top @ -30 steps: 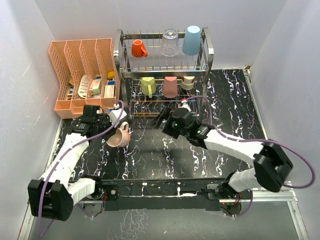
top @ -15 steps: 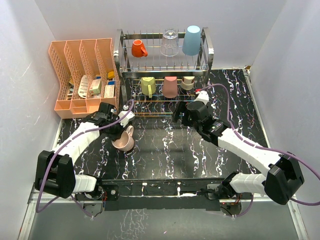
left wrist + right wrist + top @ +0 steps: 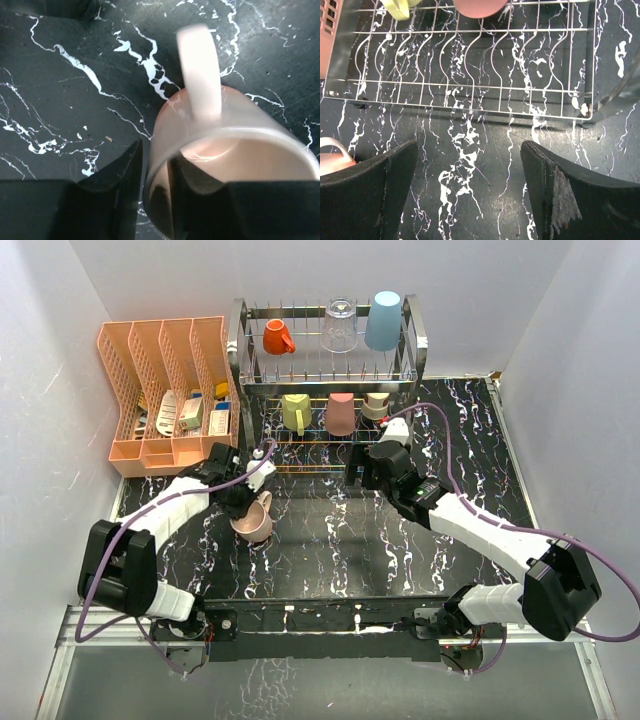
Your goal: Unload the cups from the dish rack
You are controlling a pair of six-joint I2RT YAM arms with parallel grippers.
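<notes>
The chrome dish rack (image 3: 415, 350) stands at the back. Its upper tier holds the small orange mug (image 3: 277, 337), clear glass (image 3: 339, 326) and light blue tumbler (image 3: 383, 320). Its lower tier holds the yellow mug (image 3: 295, 412), salmon-red cup (image 3: 340, 413) and cream cup (image 3: 376, 405). My left gripper (image 3: 243, 502) is shut on the wall of the pale pink mug (image 3: 254, 522), one finger inside and one outside (image 3: 156, 155), low over the black marbled table. My right gripper (image 3: 358, 468) is open and empty (image 3: 470, 165) just in front of the rack's lower tier (image 3: 470, 90).
A peach slotted organizer (image 3: 165, 390) with small items stands left of the rack. White walls close in both sides and the back. The rack's chrome end frame (image 3: 620, 95) curves at the right of the right wrist view. The pink mug (image 3: 332, 157) shows at its left edge.
My left gripper has carried the pink mug to the right and a little nearer, turning it. My right gripper has swung right and back toward the front of the rack.
</notes>
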